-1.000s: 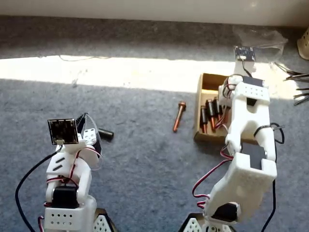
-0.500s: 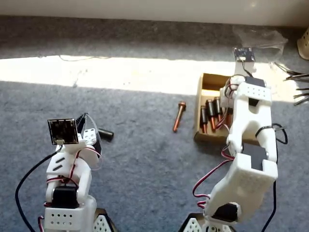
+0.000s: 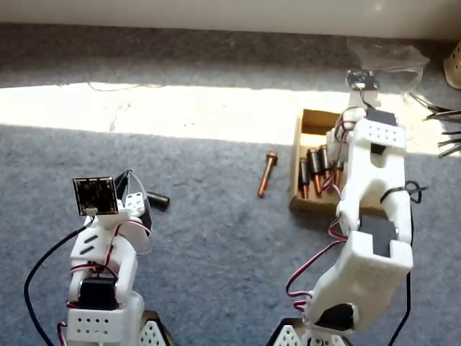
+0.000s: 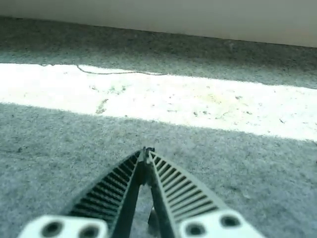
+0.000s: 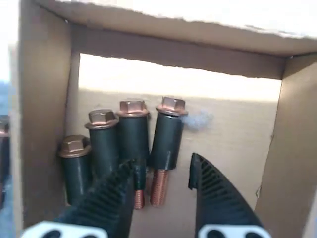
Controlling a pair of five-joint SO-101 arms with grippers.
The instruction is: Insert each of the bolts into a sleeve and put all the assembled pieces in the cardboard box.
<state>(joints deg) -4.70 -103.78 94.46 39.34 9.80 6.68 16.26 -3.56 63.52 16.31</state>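
A copper bolt lies loose on the grey carpet, left of the cardboard box. Several bolts in black sleeves lie side by side in the box. My right gripper hangs open just above them; the nearest assembled piece lies below the gap between its fingers, not gripped. A lone black sleeve rests on the carpet just right of my left gripper. In the left wrist view that gripper is shut, its fingertips meeting with nothing between them.
A bright sunlit strip crosses the carpet behind the bolt. Clear plastic wrapping and dark cables lie at the far right behind the box. Open carpet separates the two arms.
The right arm has shifted very slightly over the box. The left arm, loose bolt and lone sleeve have not moved.
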